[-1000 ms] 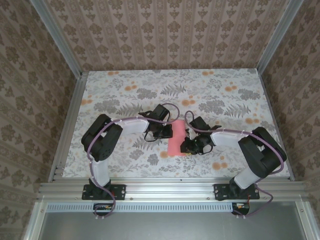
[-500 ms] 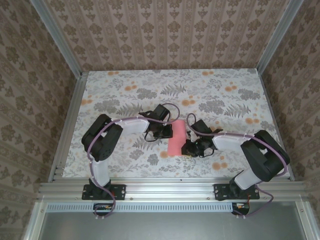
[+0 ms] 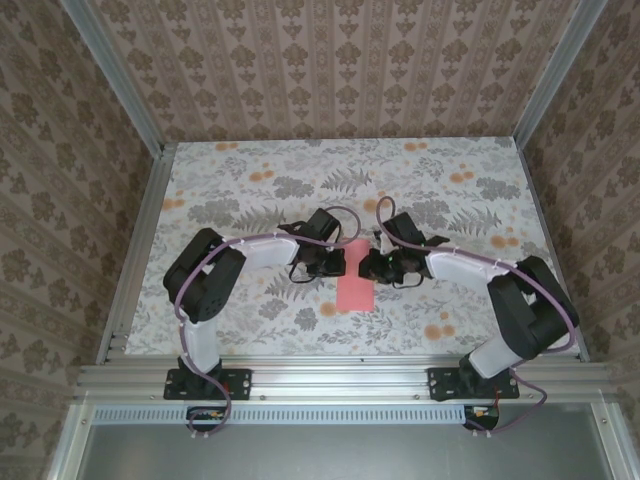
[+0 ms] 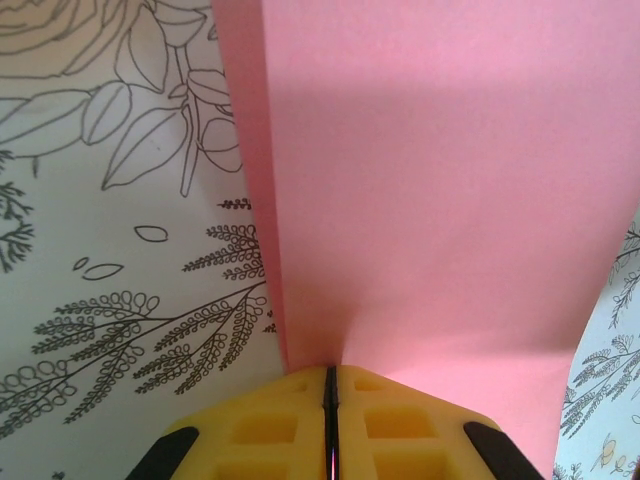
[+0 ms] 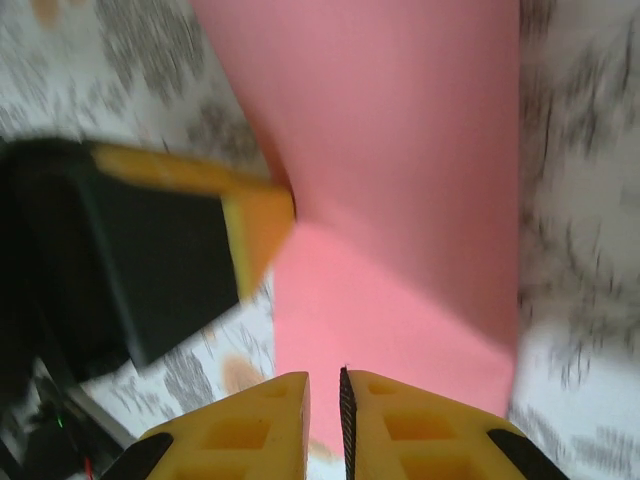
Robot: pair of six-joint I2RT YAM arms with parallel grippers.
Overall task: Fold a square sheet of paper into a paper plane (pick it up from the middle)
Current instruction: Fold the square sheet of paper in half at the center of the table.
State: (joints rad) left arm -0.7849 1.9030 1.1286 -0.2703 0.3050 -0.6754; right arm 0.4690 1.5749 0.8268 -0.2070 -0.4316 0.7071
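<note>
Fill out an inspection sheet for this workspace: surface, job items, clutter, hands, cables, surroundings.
Surface: floral-printed tabletop, flat.
Job's things: pink paper, folded into a narrow strip, mid-table between the two hands.
Clutter: nothing seen.
Hands: left hand shut on the paper's edge. Right hand is over the paper with its jaws close together and a slim gap between them; the view is blurred, so a grip cannot be told.
Cables: purple cables run along both arms, with a loop near each wrist.
Surroundings: patterned walls on three sides, aluminium frame along the near edge.
</note>
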